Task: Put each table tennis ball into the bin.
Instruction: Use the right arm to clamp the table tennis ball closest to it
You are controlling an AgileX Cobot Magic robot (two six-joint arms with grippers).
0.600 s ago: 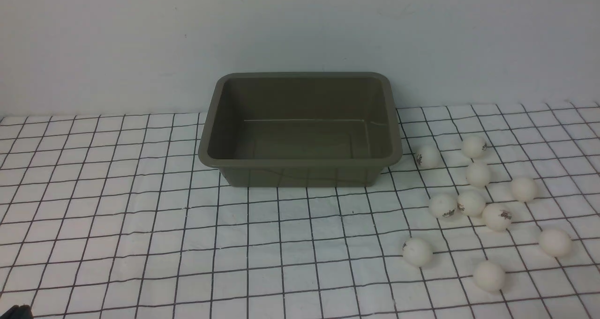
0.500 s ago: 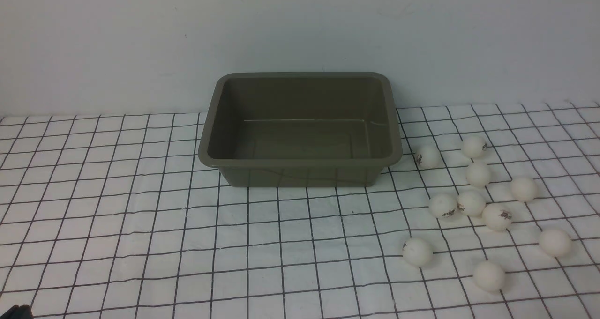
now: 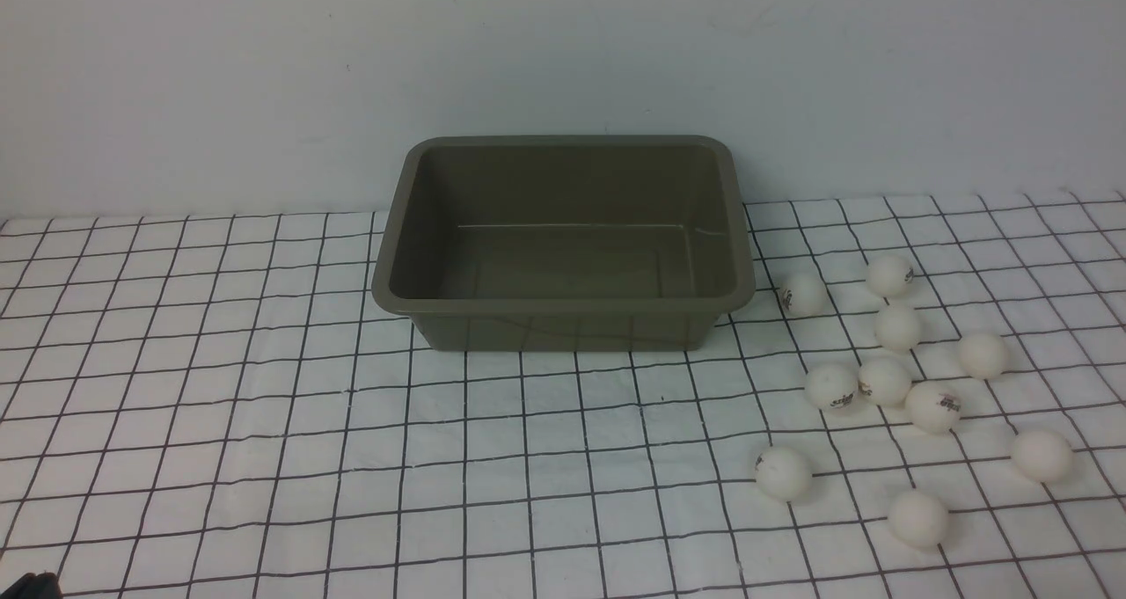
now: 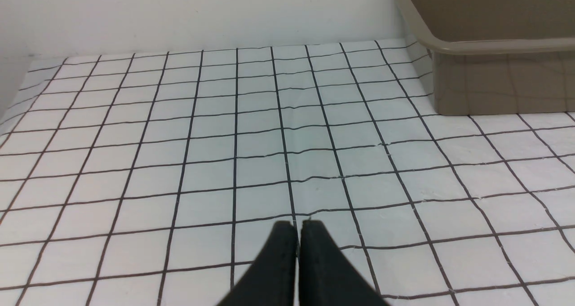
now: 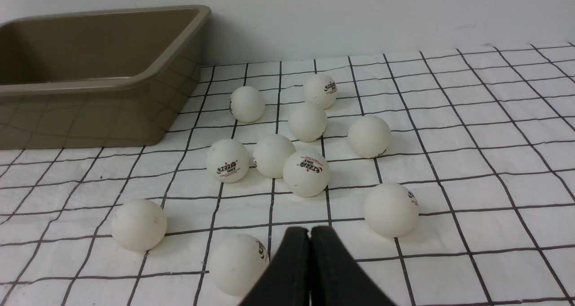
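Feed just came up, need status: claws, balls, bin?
Left claw shut, empty. Right claw shut, empty. All ten table tennis balls on checked cloth, right of bin. Bin empty, nothing between.

I count ten table tennis balls [image 3: 883, 381], all in the right half of the front view, three of them touching in a row. One bin [image 3: 563, 304]. One checked cloth [image 3: 264, 405]. Two grippers: left gripper [image 4: 298, 227], right gripper [image 5: 310, 230]
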